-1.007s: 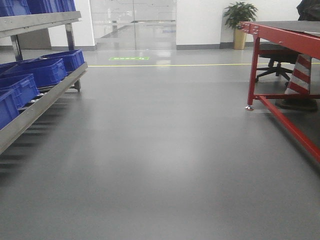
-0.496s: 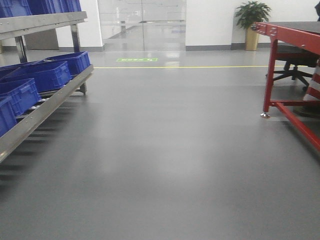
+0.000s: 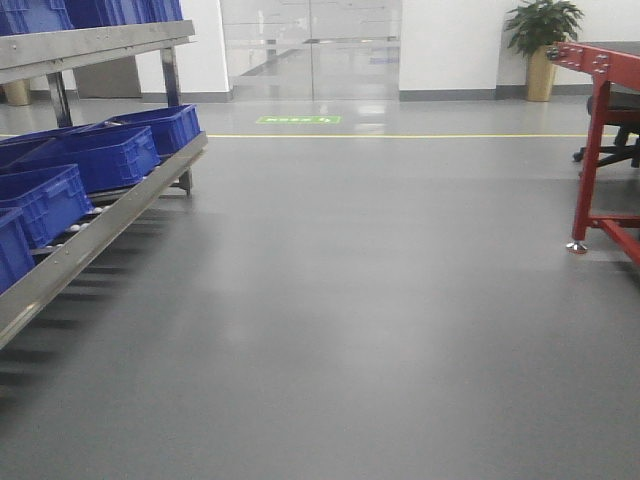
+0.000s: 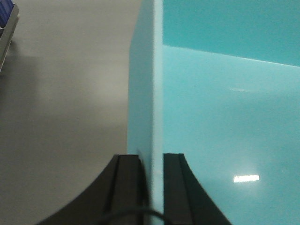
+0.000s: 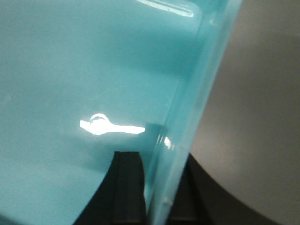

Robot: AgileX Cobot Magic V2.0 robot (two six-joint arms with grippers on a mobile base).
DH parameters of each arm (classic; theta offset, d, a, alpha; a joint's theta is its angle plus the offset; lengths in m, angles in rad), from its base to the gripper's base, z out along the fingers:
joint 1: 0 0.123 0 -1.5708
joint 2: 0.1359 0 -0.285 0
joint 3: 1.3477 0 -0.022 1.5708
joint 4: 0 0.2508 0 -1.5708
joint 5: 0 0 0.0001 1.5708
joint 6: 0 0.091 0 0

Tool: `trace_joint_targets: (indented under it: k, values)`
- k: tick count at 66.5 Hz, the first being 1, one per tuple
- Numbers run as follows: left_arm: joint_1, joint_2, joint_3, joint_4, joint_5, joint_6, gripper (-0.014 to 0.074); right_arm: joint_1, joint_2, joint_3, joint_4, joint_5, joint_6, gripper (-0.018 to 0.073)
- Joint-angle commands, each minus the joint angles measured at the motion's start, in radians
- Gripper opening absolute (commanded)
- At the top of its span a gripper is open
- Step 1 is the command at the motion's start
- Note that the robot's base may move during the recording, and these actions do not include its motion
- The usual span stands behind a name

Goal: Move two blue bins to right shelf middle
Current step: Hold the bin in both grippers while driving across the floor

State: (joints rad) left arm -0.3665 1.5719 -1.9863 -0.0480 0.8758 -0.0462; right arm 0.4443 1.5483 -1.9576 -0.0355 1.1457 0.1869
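Both wrist views are filled by a light blue-green bin. In the left wrist view its left wall (image 4: 146,84) runs up the middle and its glossy inside (image 4: 225,117) lies to the right. My left gripper (image 4: 152,159) is shut on that wall, one black finger (image 4: 129,187) outside and one inside. In the right wrist view the bin's inside (image 5: 70,70) fills the left, and my right gripper (image 5: 159,161) is shut on its right wall (image 5: 197,93). The bin hangs above the grey floor. Several dark blue bins (image 3: 110,155) sit on the left shelf. Neither gripper shows in the front view.
A metal roller shelf (image 3: 100,245) runs along the left, with an upper level (image 3: 90,45) holding more blue bins. A red table frame (image 3: 600,130) stands at the right edge. A potted plant (image 3: 543,30), a glass door and a green floor mark (image 3: 298,119) lie far ahead.
The front view has swung left: the shelf and blue bins have shifted right in the frame, and the red table has slid to the right edge. The striped post has left view.
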Motion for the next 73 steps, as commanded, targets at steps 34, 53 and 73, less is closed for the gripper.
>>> trace_joint_targets:
  k: [34, 53, 73]
  values:
    - [-0.001, -0.017, -0.012, -0.014, -0.083, -0.008, -0.0111, -0.005, 0.016, -0.007, -0.011, -0.012, -0.035, -0.0151]
    - [-0.001, -0.017, -0.012, -0.014, -0.083, -0.008, -0.0111, -0.005, 0.016, -0.007, -0.011, -0.012, -0.035, -0.0151]
    - [-0.001, -0.017, -0.012, -0.014, -0.083, -0.008, -0.0111, -0.005, 0.016, -0.007, -0.011, -0.012, -0.035, -0.0151]
